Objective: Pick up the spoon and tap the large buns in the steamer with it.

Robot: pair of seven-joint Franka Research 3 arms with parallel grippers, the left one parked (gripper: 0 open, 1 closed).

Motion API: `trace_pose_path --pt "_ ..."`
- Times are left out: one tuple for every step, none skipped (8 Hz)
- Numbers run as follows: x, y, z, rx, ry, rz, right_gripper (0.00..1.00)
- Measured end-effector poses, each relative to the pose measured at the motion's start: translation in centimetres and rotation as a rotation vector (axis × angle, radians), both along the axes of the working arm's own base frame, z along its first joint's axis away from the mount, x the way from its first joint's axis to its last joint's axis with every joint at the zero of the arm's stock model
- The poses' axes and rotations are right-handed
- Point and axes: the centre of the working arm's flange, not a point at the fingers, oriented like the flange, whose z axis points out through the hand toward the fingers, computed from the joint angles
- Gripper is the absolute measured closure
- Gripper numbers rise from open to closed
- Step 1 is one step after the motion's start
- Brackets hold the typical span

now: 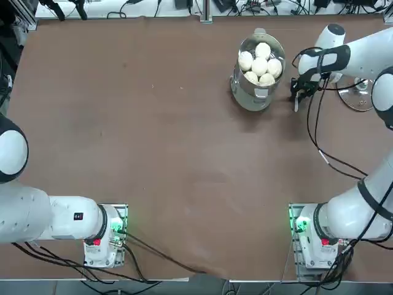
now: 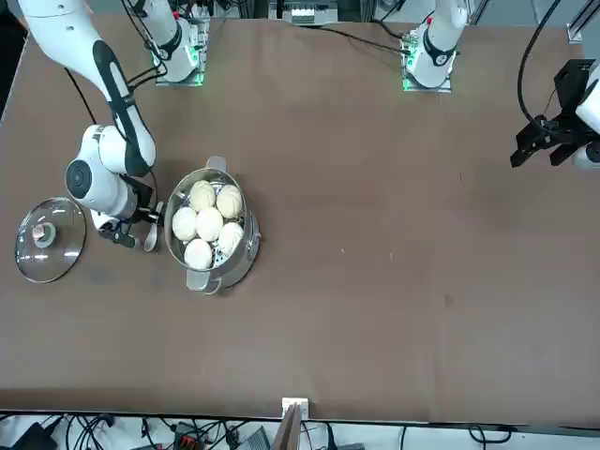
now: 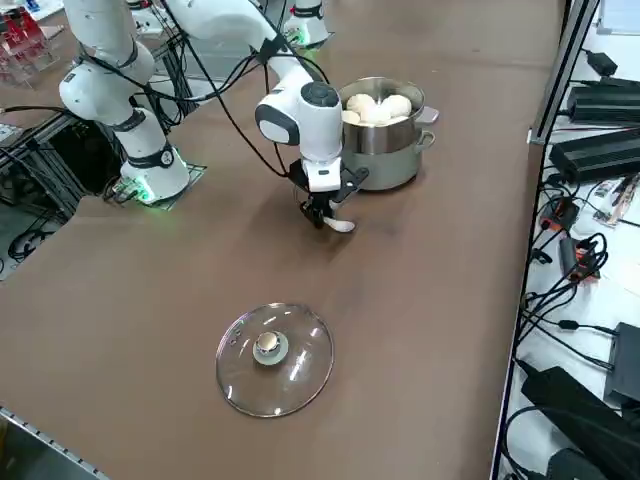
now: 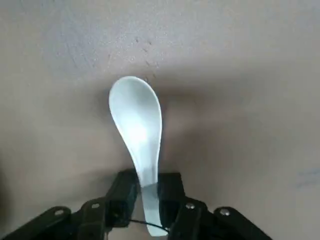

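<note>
The right claw [image 4: 148,192] was down at the bench [image 1: 153,153], pointing at its brown surface, just beside the steamer [image 1: 258,74] on the side that faced the glass lid [image 3: 275,358]. The spoon [image 4: 137,135] lay between the claw's two fingers [image 4: 122,192]: its handle ran into the gap and the fingers stood against it on either side, clenched on the handle, while the white bowl stuck out ahead of the fingertips over the bench. In the right side view the spoon's bowl [image 3: 340,225] showed just below the claw [image 3: 322,212], low at the bench surface; whether it rested on the bench or was lifted clear of it could not be told.

The steamer stood upright on the bench, near the claw but apart from it. The large buns [image 1: 261,63], six of them, sat clustered inside it, smooth and white, their tops level with the steel rim. In the front view the spoon [image 2: 150,236] appeared as a pale sliver between the claw [image 2: 127,230] and the steamer wall [image 2: 220,272]. The lid lay flat on the bench with its knob up, well apart from the steamer, on the far side of the claw from it.
</note>
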Motion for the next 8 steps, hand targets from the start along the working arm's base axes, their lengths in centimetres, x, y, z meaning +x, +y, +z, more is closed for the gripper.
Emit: trace_pose_path --pt "0.01 -0.02 0.02 0.0 0.0 0.0 0.71" --pt "0.01 -0.03 0.02 0.0 0.0 -0.001 0.73" --pt "0.01 -0.05 0.03 0.0 0.0 -0.001 0.73" --pt "0.01 -0.07 0.04 0.0 0.0 -0.001 0.74" --pt "0.01 -0.09 0.04 0.0 0.0 -0.002 0.75" --pt "0.01 -0.12 0.05 -0.001 0.0 -0.002 0.76" --pt "0.0 -0.17 0.07 0.0 0.0 -0.003 0.78" --pt "0.0 -0.21 0.08 -0.001 0.001 -0.004 0.8"
